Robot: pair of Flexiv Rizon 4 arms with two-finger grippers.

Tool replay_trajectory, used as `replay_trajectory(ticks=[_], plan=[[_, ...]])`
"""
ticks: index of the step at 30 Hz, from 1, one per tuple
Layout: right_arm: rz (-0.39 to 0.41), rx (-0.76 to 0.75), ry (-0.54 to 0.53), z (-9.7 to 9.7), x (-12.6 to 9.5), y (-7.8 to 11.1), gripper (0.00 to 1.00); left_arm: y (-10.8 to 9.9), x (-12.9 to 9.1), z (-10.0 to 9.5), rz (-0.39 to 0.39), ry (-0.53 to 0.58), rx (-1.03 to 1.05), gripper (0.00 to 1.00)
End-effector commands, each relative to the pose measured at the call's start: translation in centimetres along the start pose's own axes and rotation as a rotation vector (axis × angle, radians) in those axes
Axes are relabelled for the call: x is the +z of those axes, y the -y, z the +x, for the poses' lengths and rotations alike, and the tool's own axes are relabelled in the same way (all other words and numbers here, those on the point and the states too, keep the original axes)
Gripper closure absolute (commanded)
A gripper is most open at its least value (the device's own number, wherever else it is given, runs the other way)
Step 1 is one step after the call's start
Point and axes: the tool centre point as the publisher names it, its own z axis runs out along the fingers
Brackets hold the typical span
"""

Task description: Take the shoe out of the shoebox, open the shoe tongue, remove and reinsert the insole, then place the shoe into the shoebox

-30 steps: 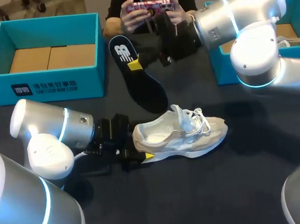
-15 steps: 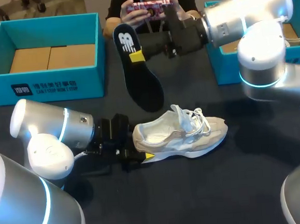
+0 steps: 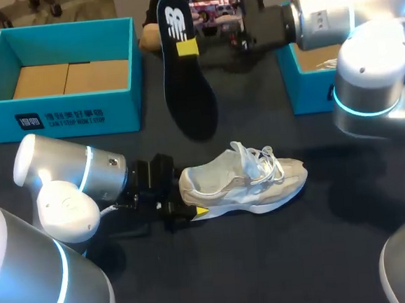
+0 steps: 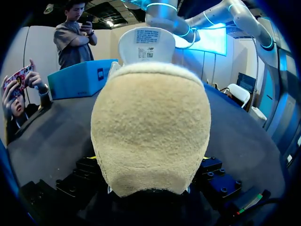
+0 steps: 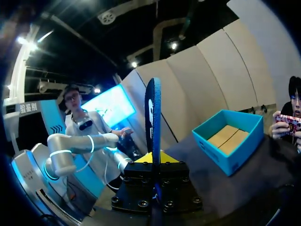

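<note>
Dark tabletop [image 3: 288,264]: the white shoe [image 3: 243,183] rests near the middle, its heel clamped by the left gripper [image 3: 182,208]. The right gripper [image 3: 189,49] pinches the black insole [image 3: 187,89], held above the table's far side.

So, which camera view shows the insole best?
The head view: the insole shows its broad printed face there, held up in the right gripper. The right wrist view shows only its thin edge. The left wrist view shows none of it; the shoe fills that view.
</note>
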Motion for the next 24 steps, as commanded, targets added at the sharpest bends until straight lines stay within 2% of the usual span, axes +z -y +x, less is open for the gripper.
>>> replay_trajectory(ticks=[1, 6, 16, 18, 24], plan=[[0.016, 0.012, 0.009, 1.4, -1.3, -1.5, 1.0, -1.0, 0.5, -0.2, -0.003, 0.001, 0.0, 1.0], [-0.003, 0.071, 0.007, 3.1, -1.9, -2.5, 1.0, -1.0, 0.5, -0.2, -0.003, 0.001, 0.0, 1.0], [-0.067, 0.238, -0.065, 6.2, -1.6, -2.3, 1.0, -1.0, 0.5, -0.2, -0.003, 0.001, 0.0, 1.0], [-0.056, 0.274, -0.078, 6.6, -1.6, -2.1, 1.0, -1.0, 0.5, -0.2, -0.003, 0.001, 0.0, 1.0], [-0.053, 0.253, -0.085, 6.8, -1.6, -2.1, 1.0, -1.0, 0.5, -0.2, -0.003, 0.001, 0.0, 1.0]])
